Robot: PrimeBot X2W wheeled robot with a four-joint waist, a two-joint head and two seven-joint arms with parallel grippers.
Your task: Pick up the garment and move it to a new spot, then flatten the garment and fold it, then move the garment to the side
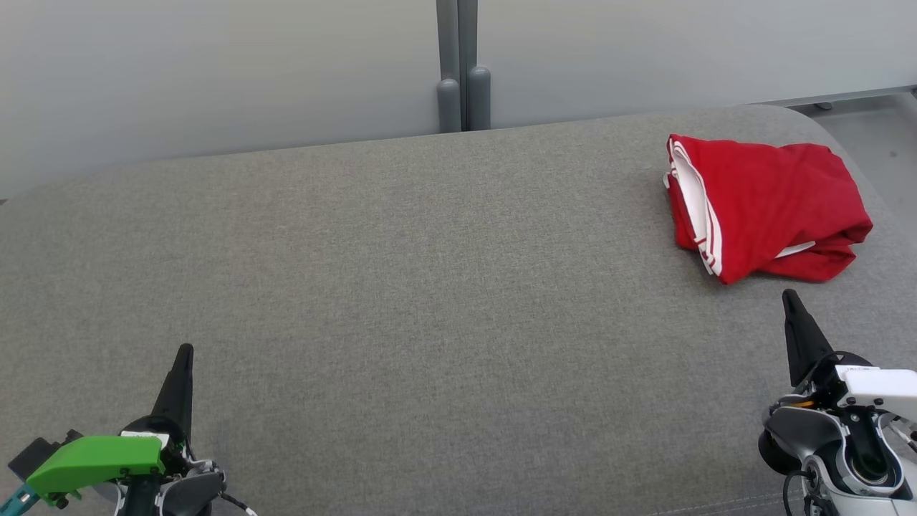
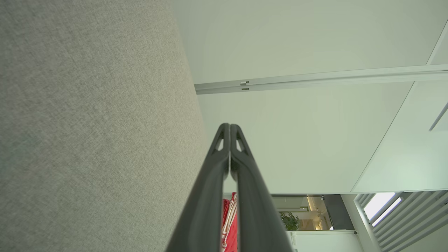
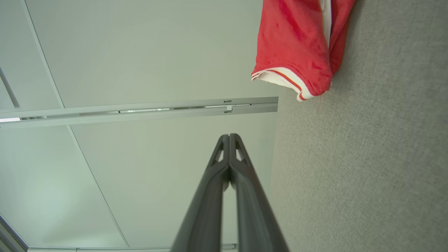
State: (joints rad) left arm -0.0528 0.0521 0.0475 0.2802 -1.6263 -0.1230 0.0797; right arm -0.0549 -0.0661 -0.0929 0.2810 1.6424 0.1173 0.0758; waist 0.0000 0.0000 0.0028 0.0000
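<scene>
Nearest you, the left gripper (image 1: pixel 184 352) sits at the lower left over the grey fabric surface (image 1: pixel 430 287), with a green cover (image 1: pixel 93 459) on its wrist. Its two dark fingers are pressed together along their length and hold nothing, as your left wrist view (image 2: pixel 230 125) confirms. At the lower right, the right gripper (image 1: pixel 789 295) carries a white housing (image 1: pixel 877 383) on its wrist. It is likewise closed tip to tip and empty, which the right wrist view (image 3: pixel 229 135) also shows. Just beyond its tip, across a short strip of grey fabric, lies the garment (image 1: pixel 770 208). It is red with white trim, folded into a loose bundle, and rests near the far right corner of the surface, touching neither gripper. You see its striped hem from the right wrist (image 3: pixel 294 45), and a sliver of it shows between the left fingers (image 2: pixel 231 224). Behind the surface stand pale wall panels (image 1: pixel 215 72), joined by a grey upright post (image 1: pixel 464 86), with a patch of floor (image 1: pixel 874 136) at the far right.
</scene>
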